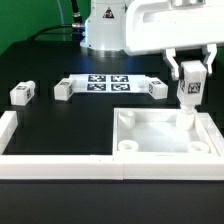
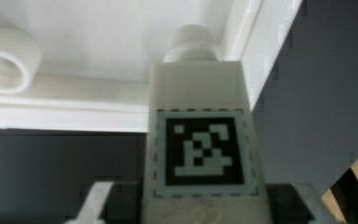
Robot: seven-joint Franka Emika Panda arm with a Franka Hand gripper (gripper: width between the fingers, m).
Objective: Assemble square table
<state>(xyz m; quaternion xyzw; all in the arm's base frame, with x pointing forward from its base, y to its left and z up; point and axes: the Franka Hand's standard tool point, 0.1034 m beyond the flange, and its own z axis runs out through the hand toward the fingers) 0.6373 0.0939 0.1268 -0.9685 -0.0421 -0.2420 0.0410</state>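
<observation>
The white square tabletop (image 1: pixel 163 135) lies tray-like at the exterior view's right, with round corner sockets. My gripper (image 1: pixel 190 88) is shut on a white table leg (image 1: pixel 189 95) with a black-and-white tag, held upright over the tabletop's far right corner; its tip is at or just above the socket there. In the wrist view the leg (image 2: pixel 201 120) fills the middle, its narrow end pointing at the tabletop rim (image 2: pixel 105 100), with a round socket (image 2: pixel 5 62) off to one side. Three more legs lie on the table: one (image 1: pixel 22 94), another (image 1: pixel 64 89) and a third (image 1: pixel 155 88).
The marker board (image 1: pixel 108 83) lies at the back centre between two loose legs. Long white border walls (image 1: pixel 55 165) run along the front and the exterior view's left. The robot base (image 1: pixel 104 30) stands behind the marker board.
</observation>
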